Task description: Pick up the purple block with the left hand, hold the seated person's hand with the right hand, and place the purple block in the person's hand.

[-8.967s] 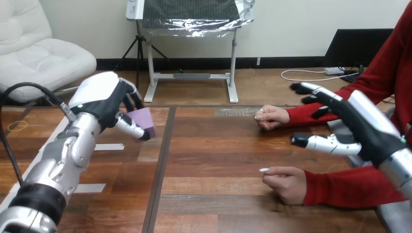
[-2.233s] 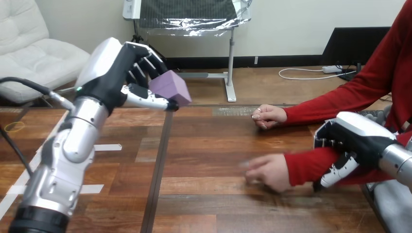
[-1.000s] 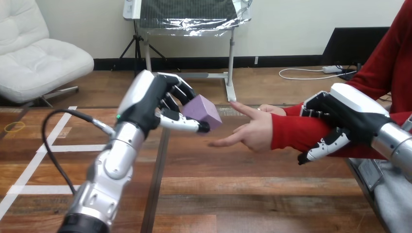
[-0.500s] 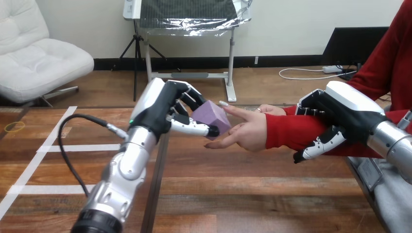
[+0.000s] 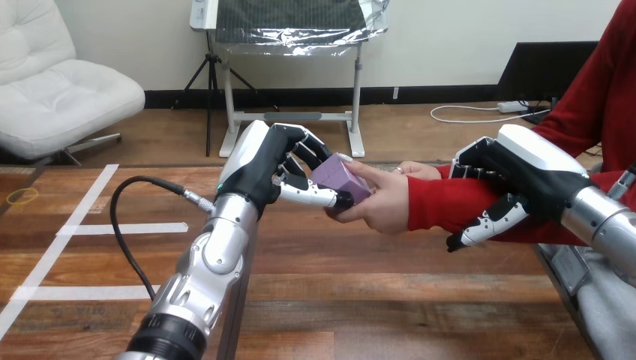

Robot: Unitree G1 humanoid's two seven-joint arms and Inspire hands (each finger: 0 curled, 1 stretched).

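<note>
Mid-air, L hand (image 5: 270,169) pinches purple block (image 5: 337,178) against person's hand (image 5: 384,204); R hand (image 5: 521,169) grips forearm (image 5: 442,204).

Bright, even light; soft shadows on the table (image 5: 390,300)

One purple block (image 5: 339,178), two robot hands (image 5: 271,169) (image 5: 525,176), two person's hands (image 5: 386,208) (image 5: 420,171), one table (image 5: 375,300).

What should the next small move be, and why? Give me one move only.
Probably ease the left hand open to release the purple block: it lies against the person's hand, whose fingers and thumb touch it, while the right hand is curled round the person's red-sleeved forearm, steadying it.
</note>
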